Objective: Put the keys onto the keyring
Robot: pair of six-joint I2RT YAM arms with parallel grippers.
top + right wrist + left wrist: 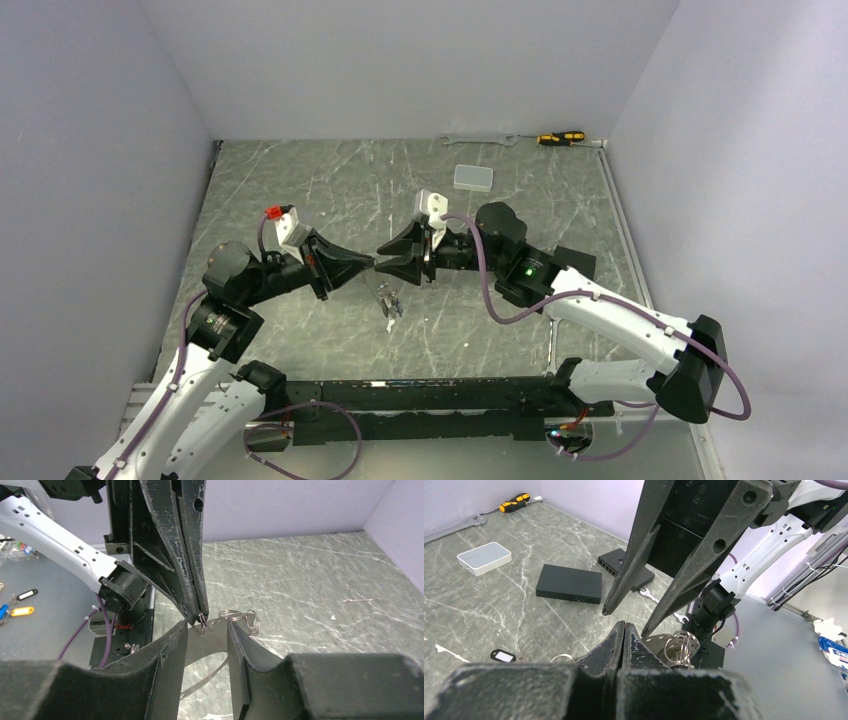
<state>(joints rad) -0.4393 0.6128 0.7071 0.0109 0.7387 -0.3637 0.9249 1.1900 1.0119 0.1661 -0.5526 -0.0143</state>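
My left gripper (372, 264) is shut, its tips pinching a small split ring (201, 624) at the end of the keyring (216, 620), which shows here as a thin silvery band with holes that curves into a loop. More split rings (230, 614) hang on it. The rings also show in the left wrist view (681, 647). My right gripper (206, 626) is open, with one finger on each side of the band and not touching it. Small keys (388, 299) show just below the two grippers. A key with a black-framed white tag (504, 656) lies on the table.
A silver spanner (478, 141) and a yellow-black screwdriver (560, 137) lie at the back wall. A white box (473, 178) sits behind the grippers. Two black boxes (569, 584) (624, 567) lie to the right. Spare tags (20, 596) lie off the table.
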